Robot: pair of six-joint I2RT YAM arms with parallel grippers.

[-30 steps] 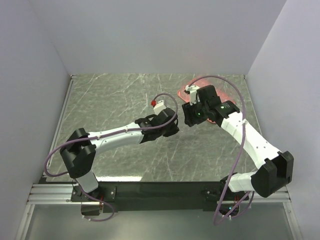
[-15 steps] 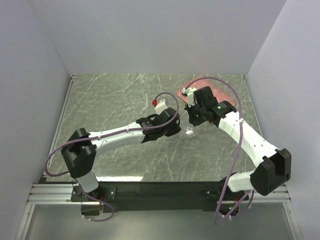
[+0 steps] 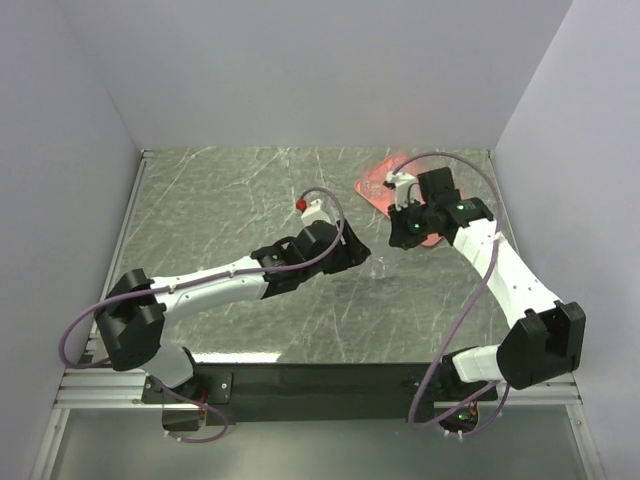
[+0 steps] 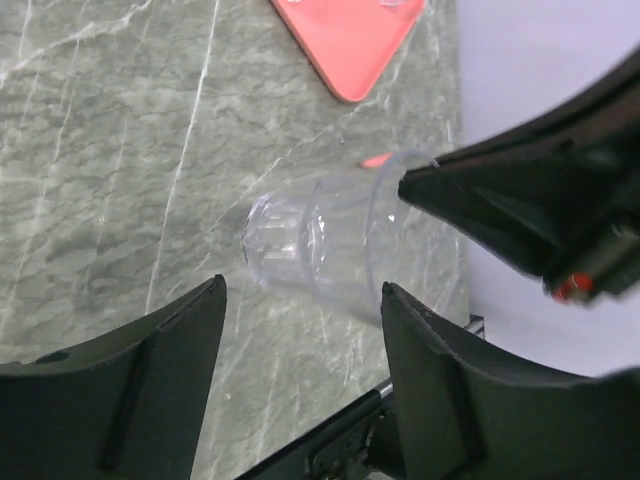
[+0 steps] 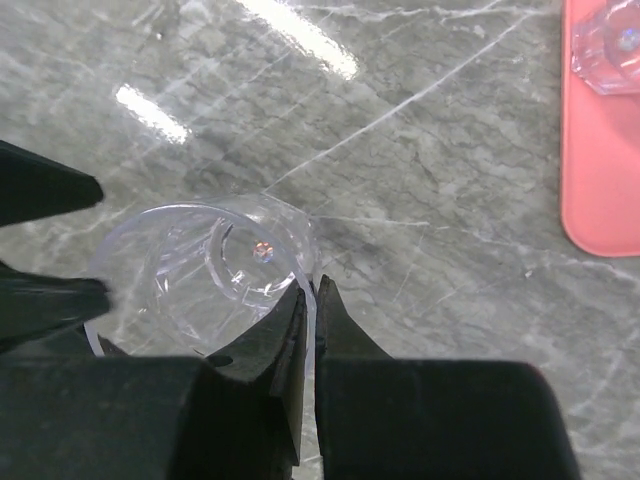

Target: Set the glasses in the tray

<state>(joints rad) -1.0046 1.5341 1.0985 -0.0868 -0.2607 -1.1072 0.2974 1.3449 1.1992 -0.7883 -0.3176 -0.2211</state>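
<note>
A clear glass [image 5: 200, 270] is pinched by its rim between the fingers of my right gripper [image 5: 312, 285], which is shut on it. In the left wrist view this glass [image 4: 310, 245] lies tilted on its side over the marble, just beyond my left gripper [image 4: 302, 290], which is open and holds nothing. From above, the glass [image 3: 378, 266] sits between the left gripper [image 3: 352, 258] and the right gripper [image 3: 392, 250]. The salmon tray [image 3: 378, 183] lies at the back right, partly hidden by the right arm. The tray [image 5: 598, 160] holds another glass [image 5: 612, 45].
The marble tabletop [image 3: 230, 200] is enclosed by white walls on three sides. The tray's corner [image 4: 350, 50] shows beyond the held glass. The left arm's fingers [image 5: 45, 190] stand close to the left of the held glass.
My left gripper has opened and let go of the glass, which the right gripper shut on half a second ago. The right wrist has shifted right, toward the tray.
</note>
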